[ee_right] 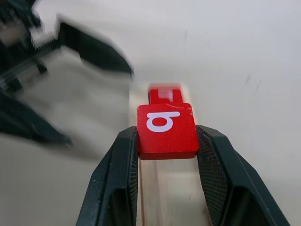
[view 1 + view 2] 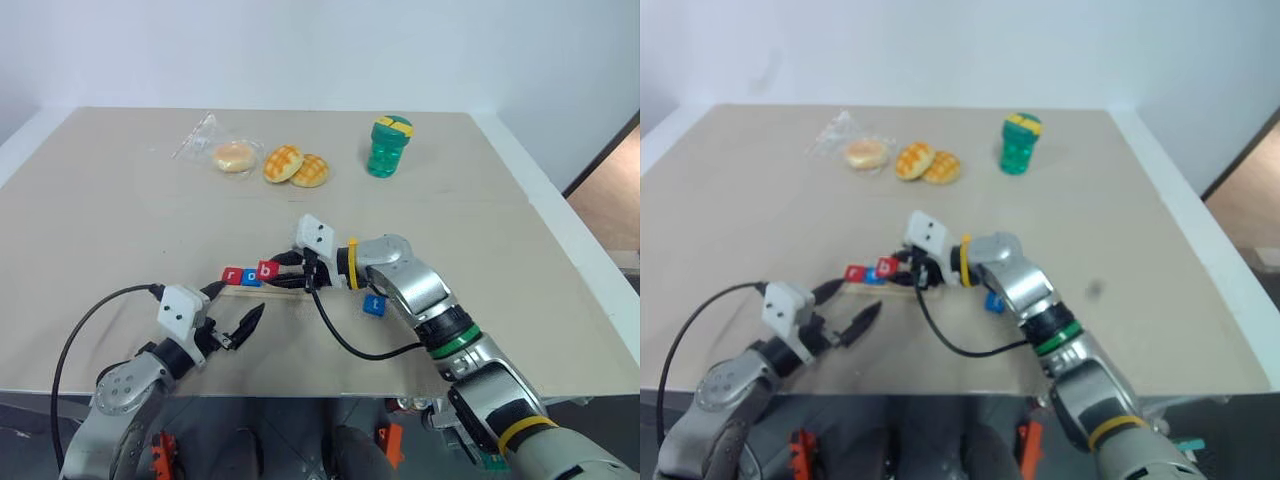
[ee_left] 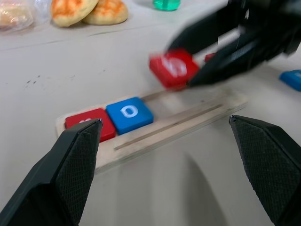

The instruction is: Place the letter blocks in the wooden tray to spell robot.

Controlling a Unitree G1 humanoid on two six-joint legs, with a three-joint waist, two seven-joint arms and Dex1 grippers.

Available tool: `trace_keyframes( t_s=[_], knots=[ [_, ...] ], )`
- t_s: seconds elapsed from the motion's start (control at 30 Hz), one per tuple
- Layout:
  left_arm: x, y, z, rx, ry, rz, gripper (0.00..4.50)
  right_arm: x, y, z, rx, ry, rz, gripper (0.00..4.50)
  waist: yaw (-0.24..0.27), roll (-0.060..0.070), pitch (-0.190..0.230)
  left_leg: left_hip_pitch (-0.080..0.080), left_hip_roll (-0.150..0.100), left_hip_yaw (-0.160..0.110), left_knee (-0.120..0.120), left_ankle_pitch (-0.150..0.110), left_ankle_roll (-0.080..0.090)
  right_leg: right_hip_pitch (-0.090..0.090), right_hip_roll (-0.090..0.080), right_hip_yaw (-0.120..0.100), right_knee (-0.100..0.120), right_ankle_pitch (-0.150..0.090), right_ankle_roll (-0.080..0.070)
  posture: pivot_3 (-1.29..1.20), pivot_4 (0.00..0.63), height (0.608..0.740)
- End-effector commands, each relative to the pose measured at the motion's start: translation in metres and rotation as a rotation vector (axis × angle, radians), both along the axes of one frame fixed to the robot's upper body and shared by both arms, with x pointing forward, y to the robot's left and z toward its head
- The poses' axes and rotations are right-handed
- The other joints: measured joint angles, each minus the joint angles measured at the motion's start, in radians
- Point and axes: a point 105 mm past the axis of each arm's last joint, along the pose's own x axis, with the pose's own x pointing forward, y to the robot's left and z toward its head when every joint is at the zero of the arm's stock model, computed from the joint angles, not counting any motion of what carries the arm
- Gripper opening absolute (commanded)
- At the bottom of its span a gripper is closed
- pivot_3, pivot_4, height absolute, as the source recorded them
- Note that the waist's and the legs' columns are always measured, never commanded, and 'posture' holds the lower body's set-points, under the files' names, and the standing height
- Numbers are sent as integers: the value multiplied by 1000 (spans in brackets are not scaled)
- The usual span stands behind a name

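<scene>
Here, I had the right gripper clamped on the red b block, carried just above the wooden tray. In the tray's left end sat a red block, its letter too blurred to read but probably the r, touching the blue o block beside it. The blue t block lay on the table right of the tray. My left gripper hung spread wide, empty, near the tray.
</scene>
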Motion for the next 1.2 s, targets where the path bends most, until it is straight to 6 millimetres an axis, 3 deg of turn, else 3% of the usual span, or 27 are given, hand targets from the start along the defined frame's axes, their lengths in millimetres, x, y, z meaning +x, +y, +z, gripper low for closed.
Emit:
trace_keyframes(
  t_s=[0.03, 0.87, 0.9, 1.2],
  knots=[
    [-5, -1, 8, -1, -47, 24, 4500, 6, 3, 9, -13, -52, 51, 1191, -2, 0, 0, 0, 0, 1, 0, 0, 0, 0, -1, 1, -1, 0, 0, 0, 150, 740],
    [-9, -6, 8, -11, -53, 60, 4500, 22, 12, -6, -44, -37, 49, 1191, -2, 0, 0, 1, 2, 0, 0, 0, -1, 1, 2, 0, -1, 0, 1, 0, 150, 740],
    [-9, -6, 8, -10, -53, 59, 4500, 22, 12, -7, -44, -32, 48, 1691, -2, 0, 0, 1, 2, 0, 0, 0, -1, 0, 2, 0, -1, 0, 1, 0, 150, 740],
    [-11, -9, 10, 16, -72, 22, 4500, 21, 10, -10, -38, 11, 28, 1691, -2, 0, 0, 1, 2, 0, 0, 0, -1, 0, 2, 0, -1, 0, 1, 0, 150, 740]
  ],
)
